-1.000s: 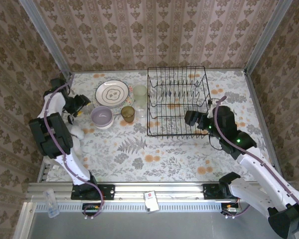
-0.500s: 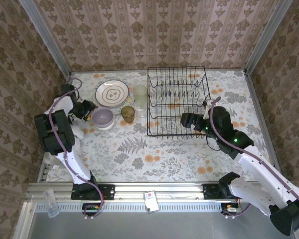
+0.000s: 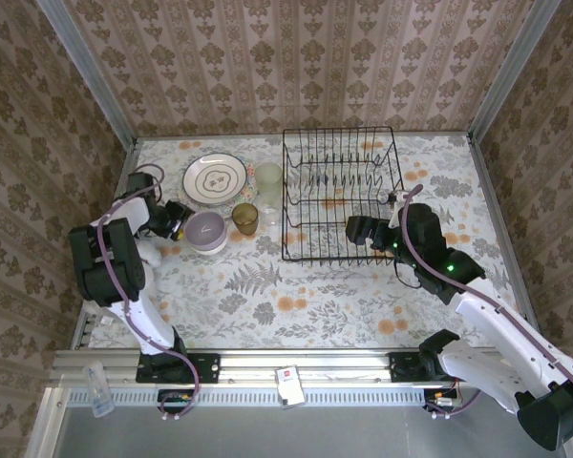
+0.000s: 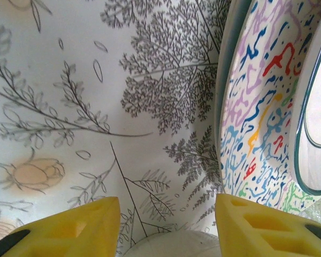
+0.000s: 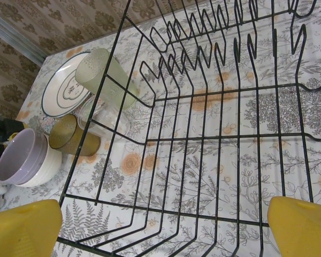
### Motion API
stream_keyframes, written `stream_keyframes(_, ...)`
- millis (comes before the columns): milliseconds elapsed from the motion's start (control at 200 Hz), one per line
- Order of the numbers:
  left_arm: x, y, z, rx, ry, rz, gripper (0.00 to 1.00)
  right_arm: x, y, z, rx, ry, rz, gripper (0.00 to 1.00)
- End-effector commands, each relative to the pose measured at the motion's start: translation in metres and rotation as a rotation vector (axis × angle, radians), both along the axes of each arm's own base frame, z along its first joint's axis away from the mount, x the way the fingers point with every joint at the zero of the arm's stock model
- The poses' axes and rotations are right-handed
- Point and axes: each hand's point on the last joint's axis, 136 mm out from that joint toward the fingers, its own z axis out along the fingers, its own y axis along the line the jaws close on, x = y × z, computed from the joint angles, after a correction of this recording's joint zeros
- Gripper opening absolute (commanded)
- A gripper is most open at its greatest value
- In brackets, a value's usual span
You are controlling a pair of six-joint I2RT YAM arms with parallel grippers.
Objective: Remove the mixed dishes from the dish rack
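Reaching in from the near right corner of the dish rack (image 3: 342, 191), my right gripper (image 5: 163, 227) hangs over its thin black wires with the blocky yellow fingers spread wide, holding nothing. Well left of the rack, my left gripper (image 3: 179, 218) sits against the lavender bowl (image 3: 206, 227), which nests inside the cream bowl (image 5: 49, 163). Its fingers stand partly parted with a pale rounded rim between them, and I cannot tell whether they pinch it. The round plates (image 3: 214, 177) lie stacked nearby, among them a glossy colourful plate (image 4: 257, 107) covered in squiggles. Just left of the rack stand the translucent brown cup (image 3: 245, 218) and the frosted pale green glass (image 3: 268, 176).
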Motion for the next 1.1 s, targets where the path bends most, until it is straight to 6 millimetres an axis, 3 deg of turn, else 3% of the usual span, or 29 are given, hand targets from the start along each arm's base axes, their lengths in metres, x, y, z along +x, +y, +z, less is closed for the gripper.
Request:
stream_keyframes(0,0.0,-0.011,0.006,-0.025,-0.013,0.044,0.49,0.002,0.003,0.001,0.014,-0.014,0.0,1.0)
stream_keyframes(190,-0.002,-0.026,0.005,-0.03,-0.013,0.042,0.49,0.002,0.0,-0.001,0.005,-0.015,-0.011,1.0)
stream_keyframes(650,-0.032,-0.065,-0.008,-0.037,-0.009,0.018,0.49,0.002,-0.003,-0.002,0.0,-0.018,-0.022,1.0)
stream_keyframes(900,-0.039,-0.09,-0.007,-0.014,-0.019,-0.053,0.5,0.002,-0.004,-0.005,-0.003,-0.014,-0.03,1.0)
stream_keyframes(1095,-0.044,-0.078,0.0,0.04,-0.03,-0.049,0.5,0.0,-0.008,-0.004,-0.011,-0.021,-0.041,1.0)
